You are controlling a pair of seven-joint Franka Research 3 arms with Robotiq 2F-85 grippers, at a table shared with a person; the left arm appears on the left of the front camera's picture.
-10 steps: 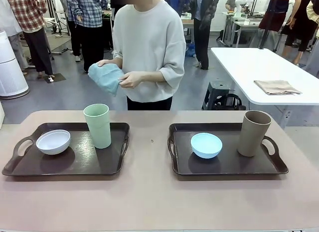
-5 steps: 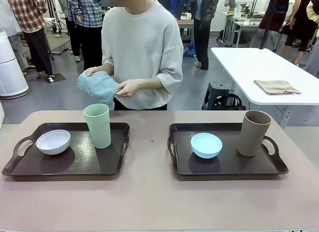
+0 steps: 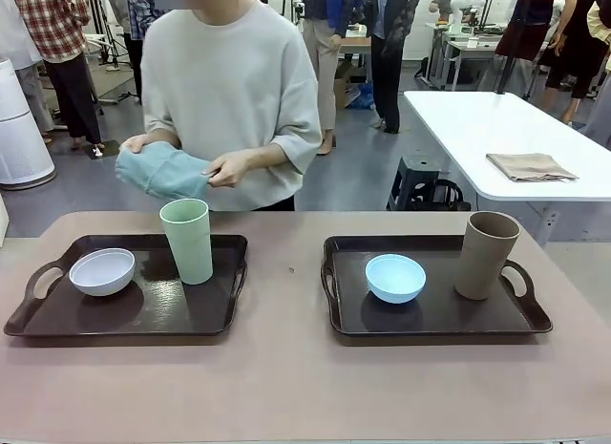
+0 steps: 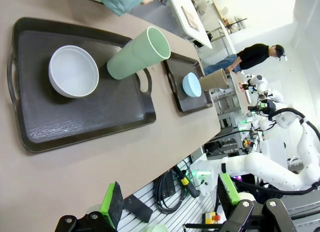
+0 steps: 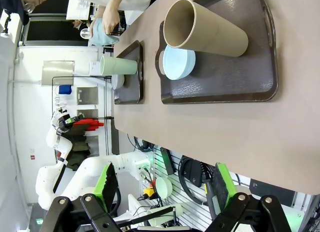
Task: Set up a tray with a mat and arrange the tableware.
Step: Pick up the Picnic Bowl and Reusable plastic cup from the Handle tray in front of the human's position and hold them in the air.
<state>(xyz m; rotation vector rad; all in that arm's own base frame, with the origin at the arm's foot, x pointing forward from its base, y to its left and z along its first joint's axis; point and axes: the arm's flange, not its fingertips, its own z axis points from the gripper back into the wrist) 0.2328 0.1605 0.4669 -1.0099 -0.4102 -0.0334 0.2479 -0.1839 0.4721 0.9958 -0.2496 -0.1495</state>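
**Hovering open-jawed on the near side of the table, two loaded trays ahead**

The left gripper [image 4: 168, 202] has its green-padded fingers spread wide, with nothing between them. Ahead of it, past the near edge of the table [image 4: 125, 162], lies the left tray [image 4: 100, 112]. On that tray the white bowl [image 4: 74, 71] sits towards one handle. The pale green cup [image 4: 137, 53] stands upright just beside the bowl, on its far side from that handle. Both are well apart from the fingers. Farther off along the table from this gripper is the right tray [image 3: 434, 315].

The right gripper [image 5: 164, 187] is likewise fully apart and holds nothing. The right tray lies ahead of it across a stretch of bare tabletop. The light blue bowl [image 5: 176, 63] rests near the middle of that tray. The tan-brown cup [image 5: 210, 32] stands upright by the handle on the side away from the left tray. Whether cup and bowl touch cannot be told from this wrist view; from the front they stand slightly apart.

Beyond both grippers, at the far side of the table, a person [image 3: 234, 91] holds a folded blue cloth [image 3: 162, 170] in both hands [image 3: 227, 169]. It is above the far rim of the left tray and clear of the green cup. A folded beige cloth [image 3: 531, 166] lies on a white table [image 3: 458, 119] behind.
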